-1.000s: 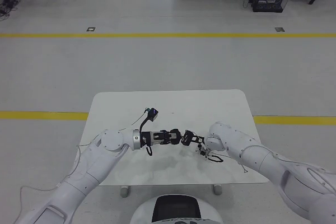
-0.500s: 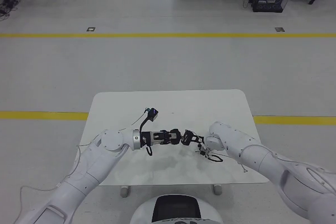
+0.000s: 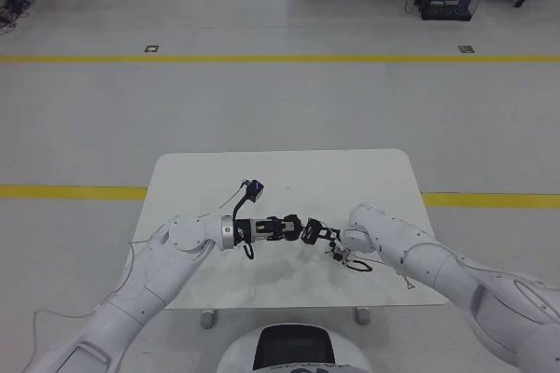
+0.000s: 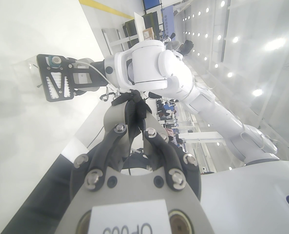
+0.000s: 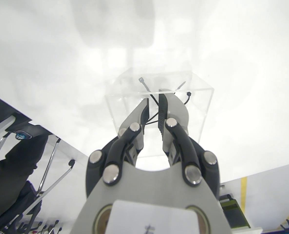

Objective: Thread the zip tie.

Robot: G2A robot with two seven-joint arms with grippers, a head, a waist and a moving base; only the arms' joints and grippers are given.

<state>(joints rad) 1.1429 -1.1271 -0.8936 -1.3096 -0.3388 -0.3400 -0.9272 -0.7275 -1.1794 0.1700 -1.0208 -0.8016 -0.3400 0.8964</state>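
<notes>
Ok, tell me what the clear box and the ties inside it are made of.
The box looks like clear glossy rigid plastic, perhaps acrylic: see-through walls, bright straight edges. The zip ties look like thin black plastic, matte: they bend in curves.

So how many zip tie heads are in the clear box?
2. One zip tie head lies clear of the right pincer; the other head sits beside it. More may be hidden.
</notes>
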